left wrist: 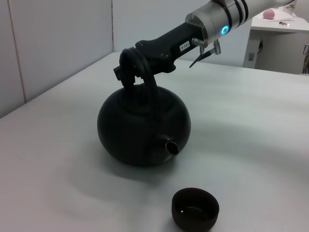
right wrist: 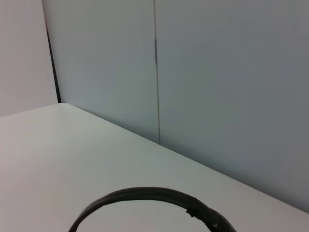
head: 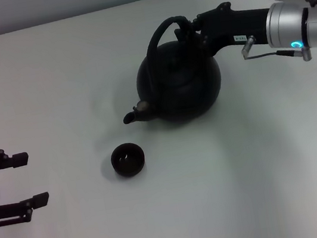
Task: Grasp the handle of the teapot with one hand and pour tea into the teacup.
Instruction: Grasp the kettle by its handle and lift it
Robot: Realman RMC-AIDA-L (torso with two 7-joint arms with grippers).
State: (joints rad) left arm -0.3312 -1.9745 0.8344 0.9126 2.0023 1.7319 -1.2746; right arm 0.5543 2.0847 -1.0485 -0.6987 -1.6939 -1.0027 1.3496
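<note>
The black round teapot [head: 180, 85] stands mid-table, its short spout [head: 129, 117] pointing toward the small black teacup [head: 128, 159] just in front of it. My right gripper [head: 188, 30] is shut on the top of the arched handle [head: 160, 34]; the left wrist view shows the same grip [left wrist: 129, 67] on the handle [left wrist: 149, 92] above the teapot [left wrist: 140, 128]. The teacup [left wrist: 195, 209] sits apart from the spout, and no stream of tea shows. The handle's arc [right wrist: 145, 195] fills the bottom of the right wrist view. My left gripper [head: 30, 179] is open and empty at the far left.
The white table [head: 248, 189] carries only the teapot and teacup. A pale wall [right wrist: 217, 96] runs behind the table's far edge. A white shelf [left wrist: 280, 24] stands in the background of the left wrist view.
</note>
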